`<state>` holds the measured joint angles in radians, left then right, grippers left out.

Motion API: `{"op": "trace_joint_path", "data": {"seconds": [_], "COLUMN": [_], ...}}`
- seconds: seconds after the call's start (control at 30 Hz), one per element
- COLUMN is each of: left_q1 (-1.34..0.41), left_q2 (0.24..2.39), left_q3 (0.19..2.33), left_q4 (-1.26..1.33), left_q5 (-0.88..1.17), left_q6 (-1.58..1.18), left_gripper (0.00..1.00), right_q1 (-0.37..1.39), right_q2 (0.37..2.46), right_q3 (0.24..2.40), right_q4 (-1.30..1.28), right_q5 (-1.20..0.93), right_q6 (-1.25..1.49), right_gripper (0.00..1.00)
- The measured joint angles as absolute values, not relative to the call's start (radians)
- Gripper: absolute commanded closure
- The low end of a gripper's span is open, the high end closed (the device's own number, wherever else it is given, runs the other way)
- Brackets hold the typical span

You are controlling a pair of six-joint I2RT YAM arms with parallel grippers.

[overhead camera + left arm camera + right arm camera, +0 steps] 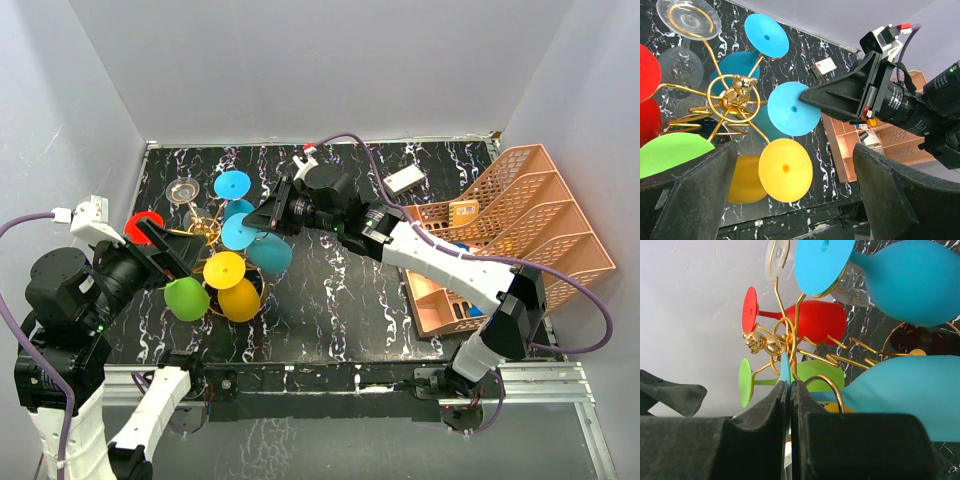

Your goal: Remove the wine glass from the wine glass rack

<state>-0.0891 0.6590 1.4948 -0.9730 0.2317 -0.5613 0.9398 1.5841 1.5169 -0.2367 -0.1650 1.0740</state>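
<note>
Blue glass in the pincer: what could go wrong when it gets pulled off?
The right pincer pinches the blue glass only by its foot's thin edge, so it may slip. Its stem hangs in the gold rack; a crooked pull could tip that. The yellow glass hangs close and could get bumped.

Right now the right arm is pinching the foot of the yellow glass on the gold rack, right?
Not yellow. The right gripper is shut on the foot of a blue glass on the gold rack; the left wrist view shows it.

The wine glass rack (207, 229) stands left on the table (330, 300), the mesh organiser (530, 215) right.
</note>
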Motion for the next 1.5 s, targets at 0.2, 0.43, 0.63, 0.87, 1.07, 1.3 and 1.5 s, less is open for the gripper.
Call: {"op": "trace_joint_path", "data": {"seconds": [0.2,0.43,0.63,0.87,1.07,1.3,1.5], "left_q1": [-0.089,-0.089,-0.089,-0.089,-0.089,-0.089,-0.089], "left_q2": [0.659,0.659,0.659,0.659,0.661,0.706,0.791], "left_q3": [1.495,1.495,1.495,1.495,1.495,1.487,1.389], "left_q4": [-0.973,-0.973,-0.972,-0.972,-0.937,-0.773,-0.49], "left_q5": [0.232,0.232,0.233,0.236,0.287,0.469,0.631], "left_q6": [-0.561,-0.561,-0.561,-0.562,-0.575,-0.642,-0.817], "left_gripper": [0.03,0.03,0.03,0.03,0.03,0.04,0.13], "right_q1": [0.94,0.94,0.944,0.939,0.929,0.927,0.927], "right_q2": [1.584,1.563,1.509,1.438,1.324,1.128,1.003], "right_q3": [1.517,1.516,1.507,1.457,1.332,1.15,1.107], "right_q4": [-0.239,-0.261,-0.264,-0.267,-0.266,-0.275,-0.284], "right_q5": [-0.184,-0.188,-0.187,-0.18,-0.1,0.068,0.261], "right_q6": [1.061,1.056,1.076,1.09,1.026,0.852,0.805], "right_gripper": [0.92,0.92,0.92,0.92,0.92,0.92,0.92]}}
